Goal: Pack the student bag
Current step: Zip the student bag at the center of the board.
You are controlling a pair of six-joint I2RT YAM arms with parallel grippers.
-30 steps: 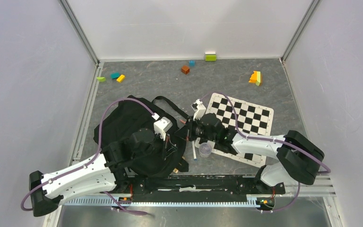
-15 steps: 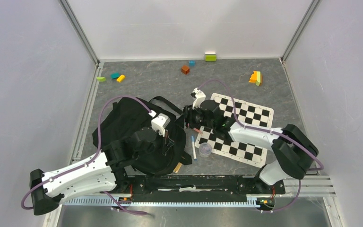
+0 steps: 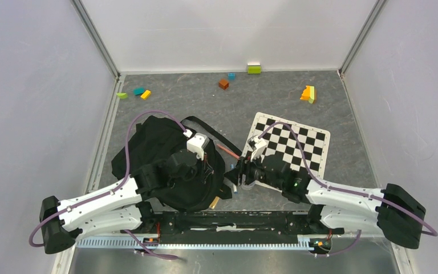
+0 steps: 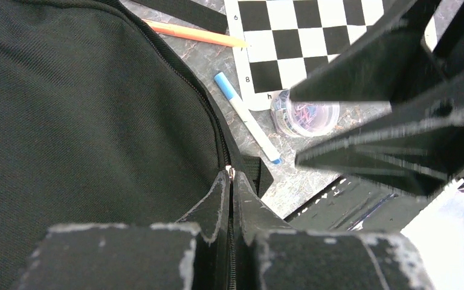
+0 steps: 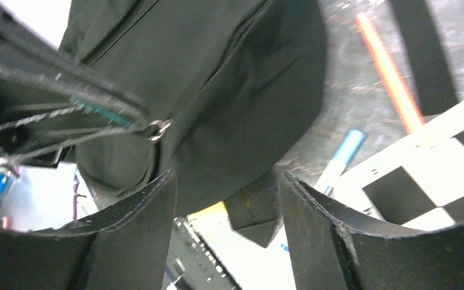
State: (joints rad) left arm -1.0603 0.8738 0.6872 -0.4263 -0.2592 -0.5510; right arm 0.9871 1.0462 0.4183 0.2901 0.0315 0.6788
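The student bag (image 3: 148,151) is a large black backpack lying at the left of the mat. My left gripper (image 3: 209,173) rests on its right side. In the left wrist view the gripper (image 4: 230,176) is shut on the bag's zipper pull (image 4: 230,171), along the zipper line of the bag (image 4: 96,109). My right gripper (image 3: 232,174) is open and empty, just right of the bag's near right edge. In the right wrist view the gripper (image 5: 226,181) faces the bag (image 5: 217,78) and a short webbing strap end (image 5: 257,202).
An orange pencil (image 3: 227,150), a blue marker (image 3: 234,187) and a clear round container of clips (image 4: 305,113) lie between the bag and the checkered board (image 3: 299,142). Coloured blocks (image 3: 223,84) lie along the far wall. The arms' base rail (image 3: 239,220) runs along the near edge.
My right arm has swung from the board's far left corner back toward the near edge, to beside the bag's right rim. The orange pencil now lies uncovered. My left gripper has stayed on the bag.
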